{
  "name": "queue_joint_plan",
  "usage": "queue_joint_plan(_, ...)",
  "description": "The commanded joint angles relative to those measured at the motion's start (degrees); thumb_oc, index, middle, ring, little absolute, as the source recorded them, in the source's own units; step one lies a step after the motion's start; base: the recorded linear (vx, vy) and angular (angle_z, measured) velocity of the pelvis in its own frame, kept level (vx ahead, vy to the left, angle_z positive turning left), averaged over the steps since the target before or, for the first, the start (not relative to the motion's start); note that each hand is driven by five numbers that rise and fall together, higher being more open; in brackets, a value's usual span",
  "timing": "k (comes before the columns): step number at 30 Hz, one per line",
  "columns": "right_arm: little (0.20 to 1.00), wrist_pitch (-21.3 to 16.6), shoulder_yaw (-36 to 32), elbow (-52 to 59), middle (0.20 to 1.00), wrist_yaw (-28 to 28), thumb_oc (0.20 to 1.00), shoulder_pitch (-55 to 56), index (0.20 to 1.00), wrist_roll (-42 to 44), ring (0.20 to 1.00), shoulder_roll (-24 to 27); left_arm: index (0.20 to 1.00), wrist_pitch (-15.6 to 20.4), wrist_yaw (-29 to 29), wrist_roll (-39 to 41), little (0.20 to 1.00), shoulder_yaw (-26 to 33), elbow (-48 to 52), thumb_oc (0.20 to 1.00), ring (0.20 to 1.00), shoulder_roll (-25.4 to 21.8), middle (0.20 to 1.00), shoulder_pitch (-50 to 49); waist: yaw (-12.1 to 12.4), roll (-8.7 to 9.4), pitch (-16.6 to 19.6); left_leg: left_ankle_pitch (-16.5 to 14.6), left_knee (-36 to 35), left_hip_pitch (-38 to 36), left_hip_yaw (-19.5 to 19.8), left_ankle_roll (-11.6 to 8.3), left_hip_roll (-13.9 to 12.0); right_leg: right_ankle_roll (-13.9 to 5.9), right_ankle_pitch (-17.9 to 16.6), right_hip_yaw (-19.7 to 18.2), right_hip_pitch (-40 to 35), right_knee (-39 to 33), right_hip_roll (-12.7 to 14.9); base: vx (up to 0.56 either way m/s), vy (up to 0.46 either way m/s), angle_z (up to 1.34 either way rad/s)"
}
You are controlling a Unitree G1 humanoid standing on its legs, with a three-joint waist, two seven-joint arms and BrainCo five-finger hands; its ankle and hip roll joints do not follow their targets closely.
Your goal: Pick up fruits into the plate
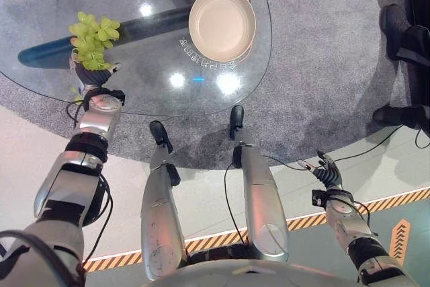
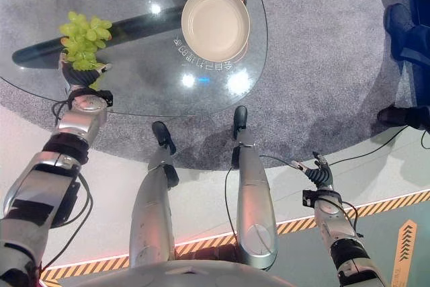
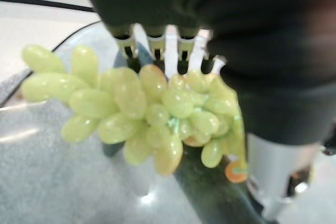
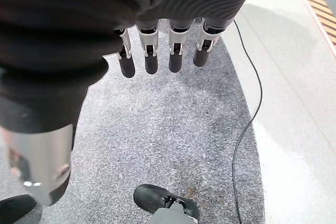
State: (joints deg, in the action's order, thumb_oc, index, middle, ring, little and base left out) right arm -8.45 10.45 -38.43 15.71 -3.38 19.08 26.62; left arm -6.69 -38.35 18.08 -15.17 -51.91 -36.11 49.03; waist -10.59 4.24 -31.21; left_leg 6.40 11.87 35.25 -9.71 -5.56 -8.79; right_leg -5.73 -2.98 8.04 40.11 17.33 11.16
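Observation:
A bunch of green grapes [image 1: 94, 37] is held just above the left part of the round glass table [image 1: 148, 89]. My left hand [image 1: 91, 75] holds the bunch from below, and in the left wrist view the grapes [image 3: 152, 108] hang against its open fingers [image 3: 173, 51]. An empty cream plate [image 1: 222, 23] stands on the glass to the right of the grapes, clear of the hand. My right hand [image 1: 329, 171] hangs low at the right, away from the table, holding nothing. Its fingers [image 4: 151, 59] are straight.
A person's dark shoes [image 1: 396, 25] stand at the right edge, beyond the table. The table stands on grey carpet [image 1: 316, 65]. Yellow-black striped tape [image 1: 376, 203] runs across the pale floor near me.

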Motion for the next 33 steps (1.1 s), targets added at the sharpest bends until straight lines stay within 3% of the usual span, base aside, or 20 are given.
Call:
queue_joint_plan(1,1.000,-0.26,2.08,-0.91,1.000,0.59,1.000,0.26,1.000,0.41,1.000,3.07,1.000,-1.14,-1.78,-0.95,1.000,0.74,-4.90,1.000,1.000,-4.02,1.000,1.74,-1.09,1.18,1.42,-10.53,6.99,2.51,-4.00,1.30,4.13,1.13,5.21,0.19,0.30,1.50,-6.16,0.00,0.000,0.00)
queue_joint_plan(12,1.000,-1.41,4.12,-3.71,1.000,0.36,1.000,-2.37,1.000,3.27,1.000,3.41,1.000,-6.65,-1.55,-0.62,1.000,-1.17,-18.60,1.000,1.000,-7.59,1.000,10.33,-2.08,3.24,1.42,-10.70,8.20,4.63,-4.08,0.67,2.81,1.54,5.03,0.10,1.94,1.80,-6.93,-0.01,-0.012,-0.01)
queue_joint_plan(21,1.000,-2.24,4.88,-3.73,1.000,-0.22,1.000,-3.21,1.000,4.49,1.000,2.79,1.000,-10.08,-0.01,9.97,1.000,0.73,-25.91,1.000,1.000,-7.42,1.000,10.84,-2.02,4.15,1.42,-11.06,8.80,5.34,-3.10,0.57,2.53,1.63,5.33,0.27,2.23,2.10,-7.34,-0.01,-0.031,-0.04)
queue_joint_plan(29,1.000,0.00,5.75,0.85,1.000,0.81,1.000,-5.06,1.000,5.31,1.000,3.62,1.000,-18.96,16.27,2.80,1.000,-2.31,-30.70,1.000,1.000,-6.14,1.000,9.75,-2.50,5.06,1.42,-10.86,9.23,6.52,-2.92,0.56,2.05,1.86,4.99,-0.19,3.12,2.15,-8.19,0.00,-0.010,0.00)
queue_joint_plan(30,1.000,0.25,5.76,1.35,1.000,0.90,1.000,-5.14,1.000,5.35,1.000,3.86,0.950,-19.64,17.75,2.52,0.950,-2.78,-30.80,0.950,0.950,-6.10,0.950,9.58,-2.62,5.10,1.42,-10.82,9.21,6.62,-2.96,0.57,2.01,1.89,4.98,-0.29,3.26,2.22,-8.30,0.01,0.024,-0.04)
queue_joint_plan(32,1.000,0.95,5.49,2.53,1.000,0.73,1.000,-5.13,1.000,4.91,1.000,4.28,0.388,-19.92,20.56,1.55,0.388,-3.60,-30.67,0.388,0.388,-5.93,0.388,9.02,-2.88,5.18,1.42,-10.80,9.20,6.84,-3.14,0.73,1.89,1.88,4.98,-0.52,3.65,2.52,-8.60,0.00,0.035,-0.07)
queue_joint_plan(33,1.000,1.18,5.31,2.86,1.000,0.33,1.000,-5.23,1.000,4.81,1.000,4.77,0.200,-20.37,22.65,1.35,0.200,-4.09,-30.37,0.200,0.200,-5.96,0.200,8.84,-3.04,5.20,1.42,-10.78,9.15,6.93,-3.31,0.73,1.82,1.87,5.03,-0.56,3.78,2.61,-8.71,0.00,0.046,-0.09)
